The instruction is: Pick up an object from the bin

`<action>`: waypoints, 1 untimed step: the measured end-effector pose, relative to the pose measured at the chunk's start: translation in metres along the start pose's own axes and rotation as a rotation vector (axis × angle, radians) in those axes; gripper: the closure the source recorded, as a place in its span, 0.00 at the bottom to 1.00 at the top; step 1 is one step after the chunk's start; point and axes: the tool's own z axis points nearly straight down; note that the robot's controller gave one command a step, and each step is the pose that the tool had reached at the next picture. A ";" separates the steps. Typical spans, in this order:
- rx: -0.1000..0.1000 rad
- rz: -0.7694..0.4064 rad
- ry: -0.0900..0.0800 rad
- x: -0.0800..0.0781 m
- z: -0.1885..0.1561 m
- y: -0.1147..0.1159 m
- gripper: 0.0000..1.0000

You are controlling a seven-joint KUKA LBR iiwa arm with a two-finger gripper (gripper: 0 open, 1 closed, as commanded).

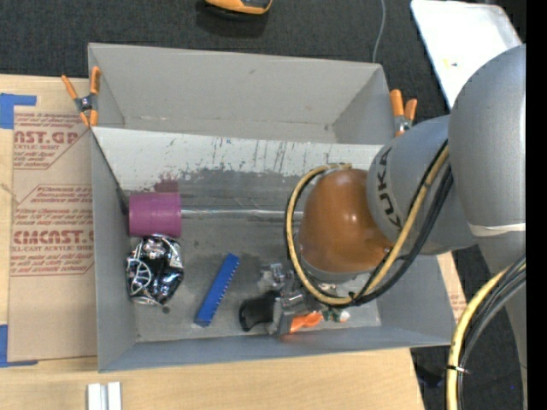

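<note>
Hovering right of the one blue strip (pixel 217 290), the hand (pixel 284 301) is over one black lump (pixel 253 315) and one orange bit (pixel 302 321); how open it is I cannot tell. Left of the strip: one purple cylinder (pixel 155 214), one crumpled wrapper (pixel 155 270).

One camera above the bin (pixel 231 84) — looking down, slightly aslant, arm (pixel 487 169) at right.

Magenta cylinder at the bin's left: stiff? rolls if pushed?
The magenta, plastic-looking cylinder seems to lie on its side, so a push across it would likely roll it. Its even outline suggests it is rigid. The smooth side may slip.
</note>
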 end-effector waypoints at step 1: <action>0.000 0.000 0.000 0.000 0.000 0.000 1.00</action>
